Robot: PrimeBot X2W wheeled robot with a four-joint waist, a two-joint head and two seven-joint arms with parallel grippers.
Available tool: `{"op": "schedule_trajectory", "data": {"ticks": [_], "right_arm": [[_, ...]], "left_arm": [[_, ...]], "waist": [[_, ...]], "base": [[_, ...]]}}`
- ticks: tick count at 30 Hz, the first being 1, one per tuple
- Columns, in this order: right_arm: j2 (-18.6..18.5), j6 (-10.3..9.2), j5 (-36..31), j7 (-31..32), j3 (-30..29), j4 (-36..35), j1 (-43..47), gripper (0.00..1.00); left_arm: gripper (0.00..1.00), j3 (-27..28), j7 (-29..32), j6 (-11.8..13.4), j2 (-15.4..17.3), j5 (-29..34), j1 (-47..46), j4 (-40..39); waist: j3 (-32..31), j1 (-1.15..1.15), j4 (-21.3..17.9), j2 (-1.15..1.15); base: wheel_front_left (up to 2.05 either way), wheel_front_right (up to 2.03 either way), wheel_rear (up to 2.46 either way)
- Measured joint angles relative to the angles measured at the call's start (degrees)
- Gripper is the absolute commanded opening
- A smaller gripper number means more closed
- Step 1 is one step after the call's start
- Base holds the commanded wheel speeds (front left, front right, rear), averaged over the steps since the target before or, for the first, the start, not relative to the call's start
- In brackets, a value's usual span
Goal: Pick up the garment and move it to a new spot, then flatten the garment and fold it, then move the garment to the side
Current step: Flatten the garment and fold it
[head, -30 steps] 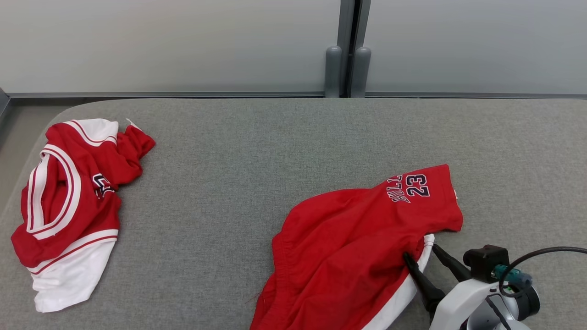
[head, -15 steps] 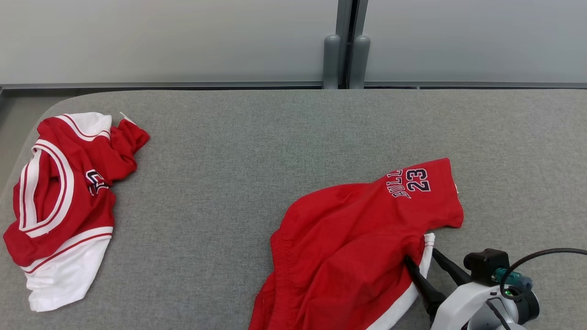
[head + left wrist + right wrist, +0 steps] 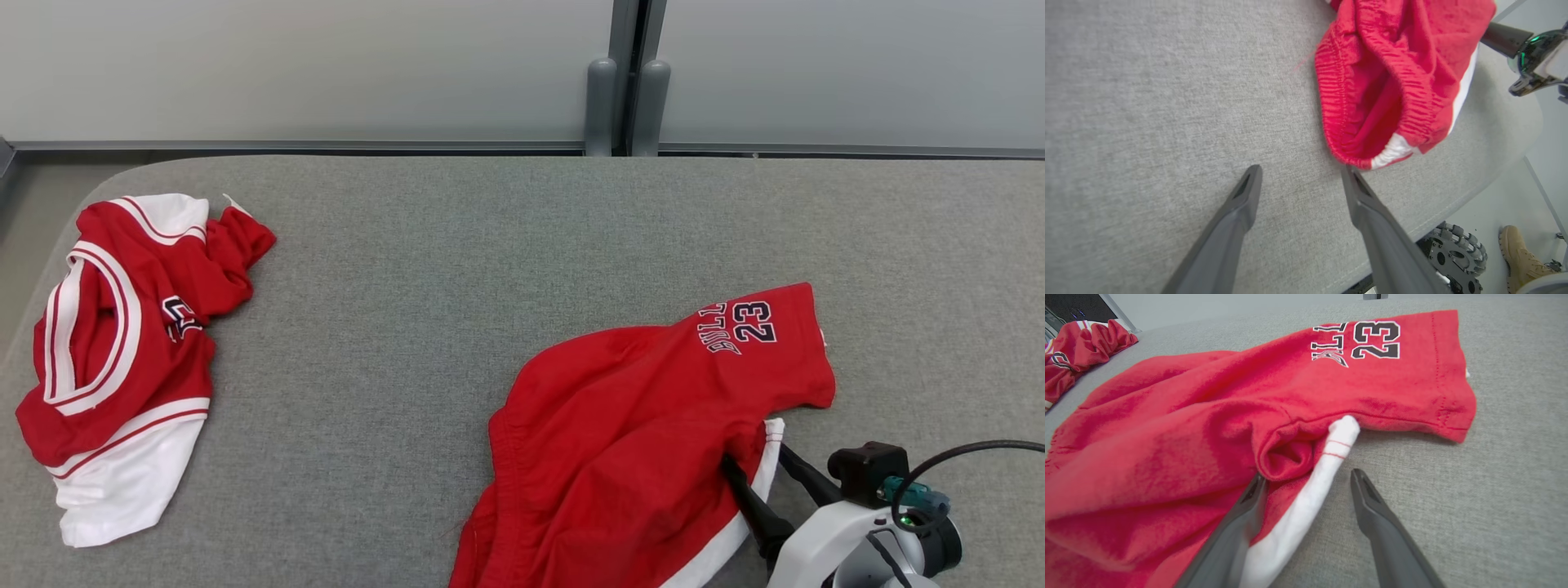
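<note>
The garment, red shorts (image 3: pixel 637 433) printed "23", lies rumpled on the grey table (image 3: pixel 457 269) at the near right. My right gripper (image 3: pixel 753 455) is open at the shorts' right edge. In the right wrist view the right gripper (image 3: pixel 1307 475) has its fingers astride the white side stripe (image 3: pixel 1306 498), with the left finger against a red fold of the shorts (image 3: pixel 1208 416). My left gripper (image 3: pixel 1301 168) is open just above the table. Its right fingertip nearly touches the elastic waistband (image 3: pixel 1339 122) of the shorts (image 3: pixel 1392 61).
A red-and-white jersey (image 3: pixel 122 351) lies crumpled at the table's far left. Two grey posts (image 3: pixel 624 106) stand against the wall behind. In the left wrist view the table's rounded front edge (image 3: pixel 1453 204) is close, with the robot's wheel (image 3: pixel 1457 249) and a person's shoe (image 3: pixel 1523 257) below.
The head view has shifted slightly. My right gripper stays open in the same place at the white stripe, and the shorts lie as they did.
</note>
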Motion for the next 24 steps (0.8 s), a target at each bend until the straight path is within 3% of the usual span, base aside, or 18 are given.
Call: {"op": "schedule_trajectory", "data": {"ticks": [6,11,24], "right_arm": [[-0.3,0.0,0.0,-0.2,-0.4,0.1,0.0,1.0],[-0.1,0.0,0.0,-0.1,-0.2,0.0,-0.1,1.0],[0.1,0.0,-0.3,-0.1,0.6,0.1,-1.9,0.99]], "left_arm": [[1.0,-2.0,-1.6,0.0,3.2,-0.5,-0.1,-2.0],[1.0,-6.9,-2.8,0.0,5.3,-2.4,-3.4,-3.1],[1.0,-17.5,-6.3,0.0,4.7,-7.1,-11.3,2.5]], "waist": [[-0.1,0.0,0.5,0.0],[0.4,0.0,0.4,0.0],[2.3,0.0,-2.0,0.0]], "base": [[0.0,0.0,0.0],[0.0,0.0,0.0],[0.0,0.0,0.0]]}}
